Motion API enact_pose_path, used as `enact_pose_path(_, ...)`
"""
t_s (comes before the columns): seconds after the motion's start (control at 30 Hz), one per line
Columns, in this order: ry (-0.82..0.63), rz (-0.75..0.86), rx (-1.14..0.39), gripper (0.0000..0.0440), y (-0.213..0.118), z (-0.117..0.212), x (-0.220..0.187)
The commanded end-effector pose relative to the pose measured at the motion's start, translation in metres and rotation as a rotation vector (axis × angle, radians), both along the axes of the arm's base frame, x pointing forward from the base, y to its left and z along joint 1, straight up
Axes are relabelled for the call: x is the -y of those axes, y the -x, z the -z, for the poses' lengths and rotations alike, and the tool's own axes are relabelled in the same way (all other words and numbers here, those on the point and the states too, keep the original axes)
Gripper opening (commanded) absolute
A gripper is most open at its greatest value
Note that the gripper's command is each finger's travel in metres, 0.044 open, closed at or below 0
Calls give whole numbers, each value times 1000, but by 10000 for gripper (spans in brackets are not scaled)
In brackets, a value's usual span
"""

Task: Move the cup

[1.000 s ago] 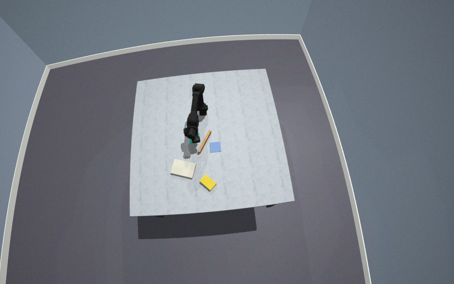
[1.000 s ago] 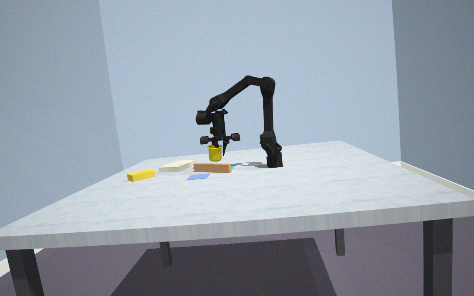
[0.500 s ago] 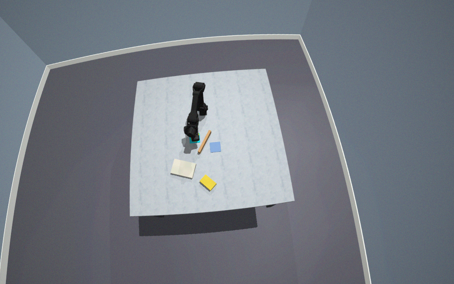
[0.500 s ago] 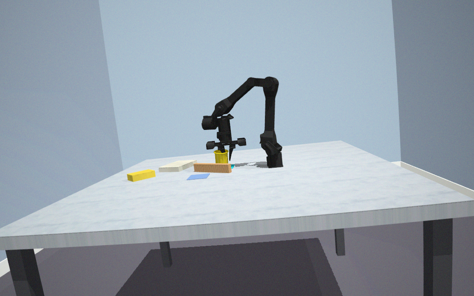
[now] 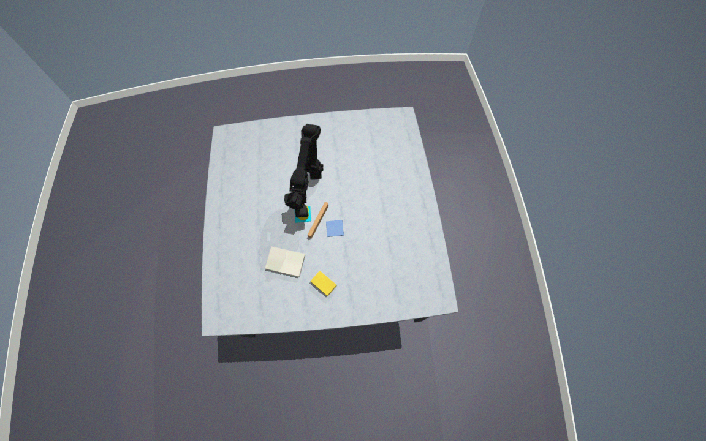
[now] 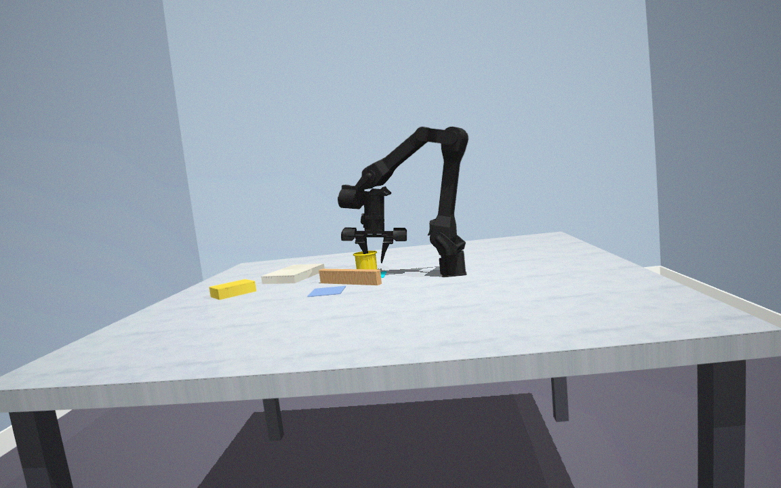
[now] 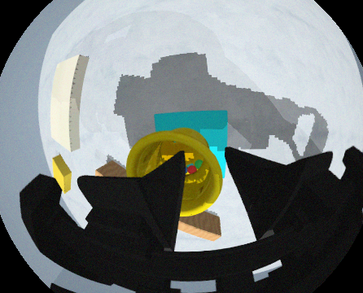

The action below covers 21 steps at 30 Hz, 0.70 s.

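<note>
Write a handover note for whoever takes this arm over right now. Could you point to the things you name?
Pincer [image 5: 301,212] [image 6: 373,257] [image 7: 204,153]: open, one finger inside the cup [image 5: 304,218] [image 6: 366,261] [image 7: 198,191], the other outside with a gap to the wall.
Cup: upright, over the cyan pad [image 5: 308,220] [image 6: 384,274] [image 7: 190,120]; the bar [image 5: 318,220] [image 6: 350,277] [image 7: 199,225] hides its foot. Marbles [image 7: 192,169] inside; none seen spilled.
Blue pad [image 5: 334,228] [image 6: 327,291]: bare.
Done: cup at the cyan pad, grip released.
Left: probably confirm it's seated, then lift straight up without catching the rim.
</note>
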State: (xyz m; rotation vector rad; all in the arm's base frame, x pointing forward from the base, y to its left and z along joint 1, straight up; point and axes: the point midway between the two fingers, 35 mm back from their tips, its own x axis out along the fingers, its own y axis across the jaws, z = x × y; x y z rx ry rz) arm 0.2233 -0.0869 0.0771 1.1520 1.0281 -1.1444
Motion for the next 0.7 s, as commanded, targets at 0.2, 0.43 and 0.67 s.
enact_pose_path(0.2,-14,17,60,202,5,-9,-1)
enact_pose_path(0.43,-17,38,107,238,9,-21,-1)
enact_pose_path(0.67,-11,67,157,272,13,-38,1)
